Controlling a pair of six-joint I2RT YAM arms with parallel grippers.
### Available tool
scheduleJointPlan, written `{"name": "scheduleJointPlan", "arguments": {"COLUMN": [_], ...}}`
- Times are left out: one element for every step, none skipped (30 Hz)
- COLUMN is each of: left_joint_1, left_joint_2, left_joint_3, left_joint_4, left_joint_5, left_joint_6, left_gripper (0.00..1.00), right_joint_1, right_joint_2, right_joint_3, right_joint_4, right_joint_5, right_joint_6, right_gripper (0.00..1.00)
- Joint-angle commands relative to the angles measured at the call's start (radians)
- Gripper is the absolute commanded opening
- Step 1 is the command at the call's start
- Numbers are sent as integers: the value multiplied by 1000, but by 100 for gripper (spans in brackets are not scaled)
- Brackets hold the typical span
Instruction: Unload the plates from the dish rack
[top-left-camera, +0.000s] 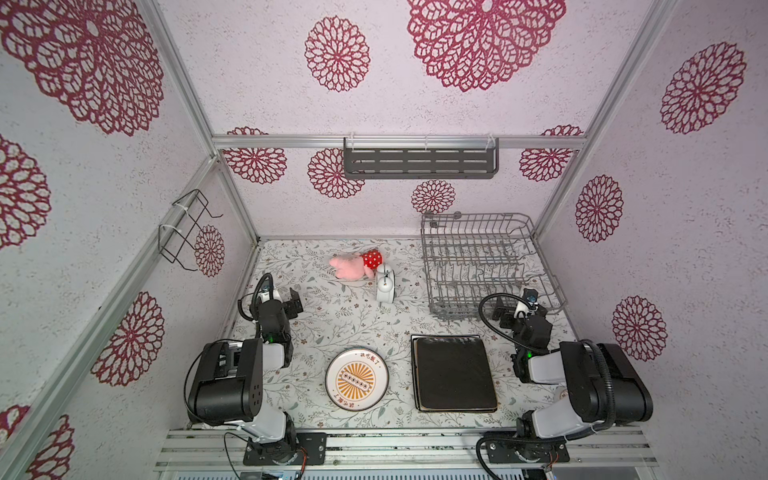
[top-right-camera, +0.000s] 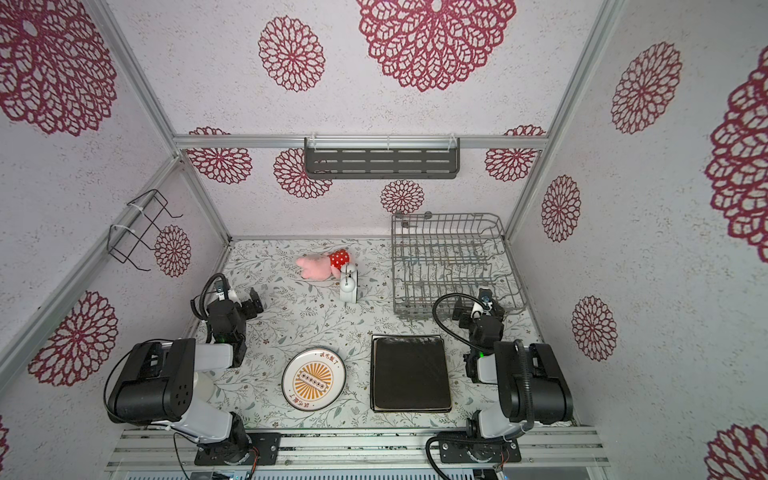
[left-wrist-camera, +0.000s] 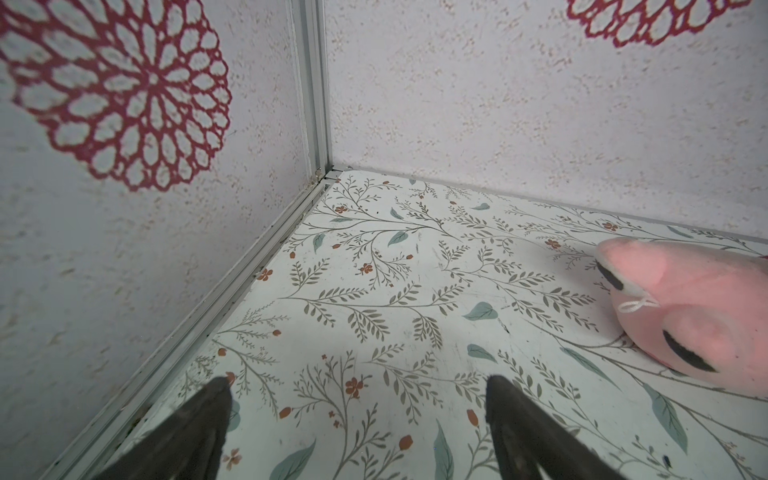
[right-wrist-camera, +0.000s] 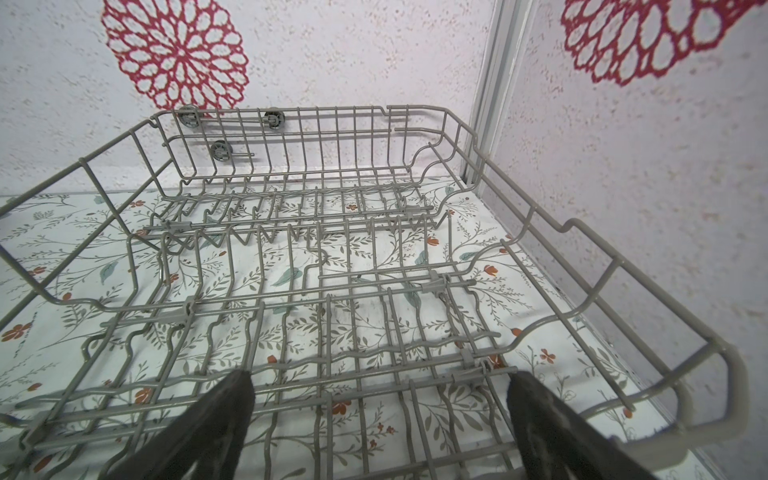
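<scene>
Plates lie on the flowered table (top-left-camera: 316, 307), near its front edge: a round white plate (top-left-camera: 356, 379) with an orange sunburst print, and just beside it to the right a dark square plate (top-left-camera: 455, 373) lying on top of at least 1 more plate, whose rim shows at the back edge. In both top views the grey wire dish rack (top-left-camera: 486, 266) stands at the back right corner, with only bare tines showing inside. The right wrist view looks into the dish rack (right-wrist-camera: 332, 249) and shows the tablecloth through its wires. The right gripper (right-wrist-camera: 378, 399) hovers at the near edge of the rack, jaws spread wide and holding nothing. The left gripper (left-wrist-camera: 357, 399) sits low over bare table near the left wall, jaws also spread wide and holding nothing. A pink plush toy (top-left-camera: 353, 265) and a white alarm clock (top-left-camera: 385, 284) lie touching each other near the middle back of the table.
</scene>
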Motion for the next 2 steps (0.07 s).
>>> {"name": "scheduleJointPlan", "arguments": {"left_joint_1": [-2,-2], "left_joint_2": [-9,-10], "left_joint_3": [-6,-7], "left_joint_4": [15,15], "left_joint_5": [-4,-4], "left_joint_6": [-3,-1], "left_gripper": [97,97], "right_joint_1": [14,15], "right_joint_2": [6,8], "right_joint_3": [6,1], "right_joint_4": [-36,-26], "right_joint_5": [-66,-65], "right_joint_6": [-1,-3], "right_gripper": [99,99]}}
